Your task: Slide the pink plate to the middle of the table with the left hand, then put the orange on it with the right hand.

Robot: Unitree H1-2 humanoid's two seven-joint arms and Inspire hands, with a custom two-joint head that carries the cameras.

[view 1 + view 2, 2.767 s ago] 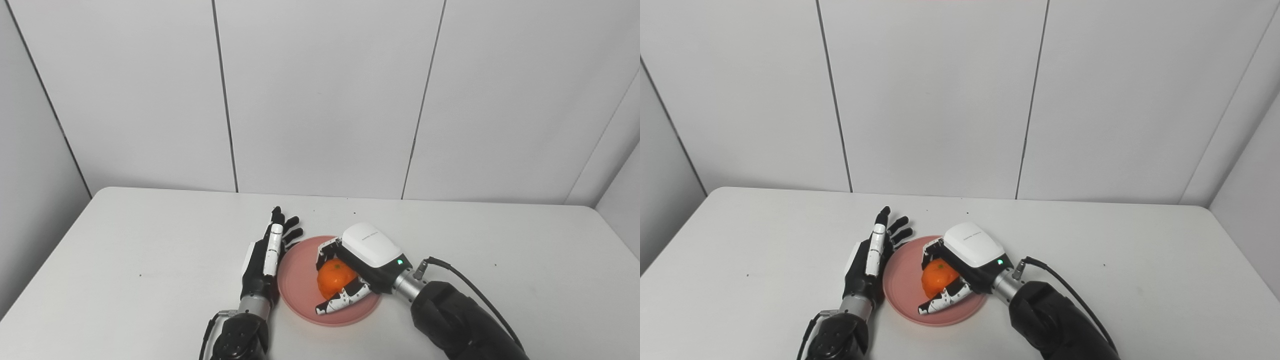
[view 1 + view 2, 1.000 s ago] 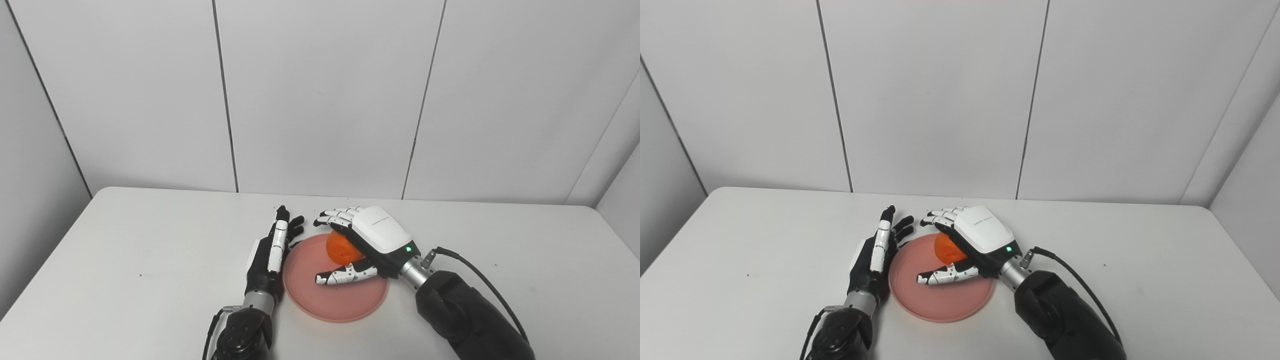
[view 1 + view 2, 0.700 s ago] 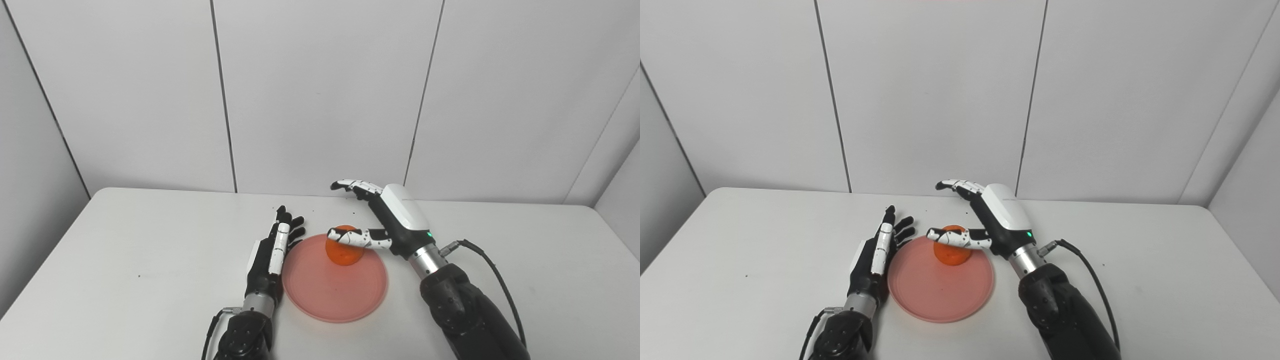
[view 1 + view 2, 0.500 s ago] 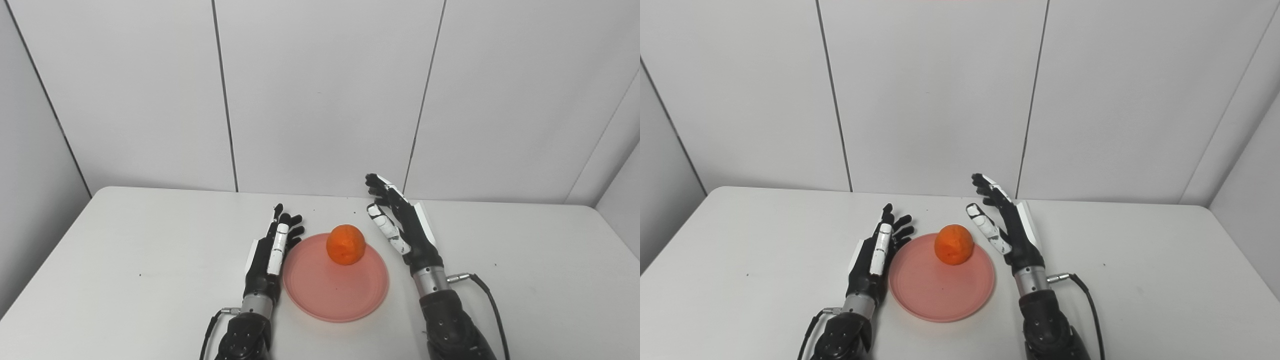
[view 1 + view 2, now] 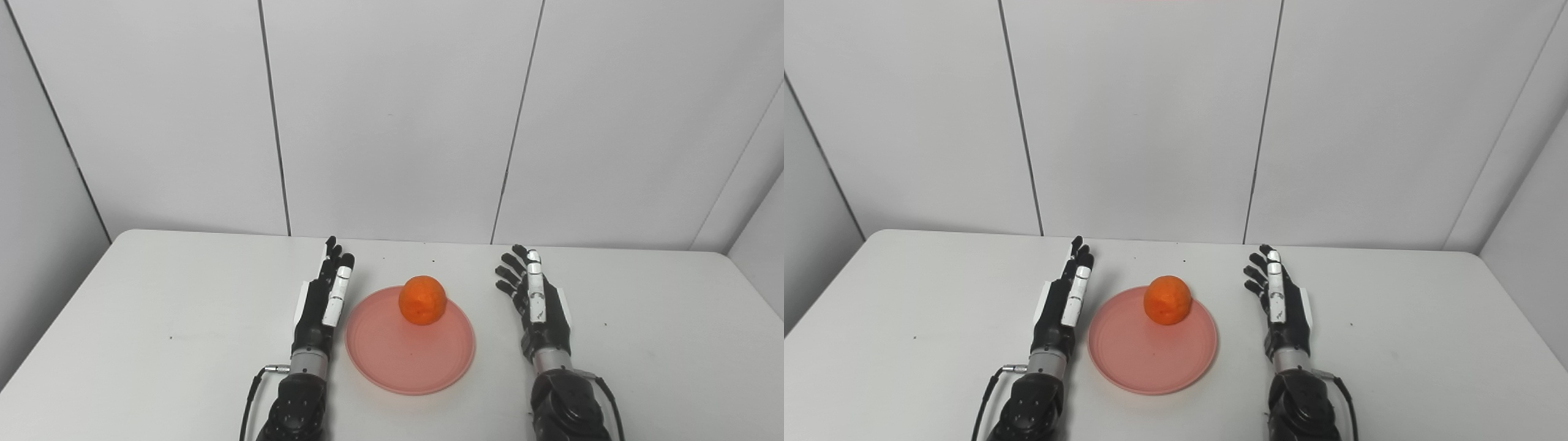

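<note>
The pink plate (image 5: 409, 355) lies on the white table near the middle, close to the front edge. An orange (image 5: 422, 299) sits on the plate's far part, free of both hands. My left hand (image 5: 323, 303) stands edge-up just left of the plate, open, fingers straight and pointing away, a small gap from the rim. My right hand (image 5: 536, 303) stands the same way well to the right of the plate, open and holding nothing.
The white table (image 5: 153, 294) runs wide on both sides, its back edge against grey wall panels (image 5: 392, 116). Cables hang from both wrists at the bottom of the picture.
My right hand let go of the orange on the plate, opened, lifted off and drew back to the right. My left hand shifted slightly away from the plate's rim. The orange stays where it was set.
</note>
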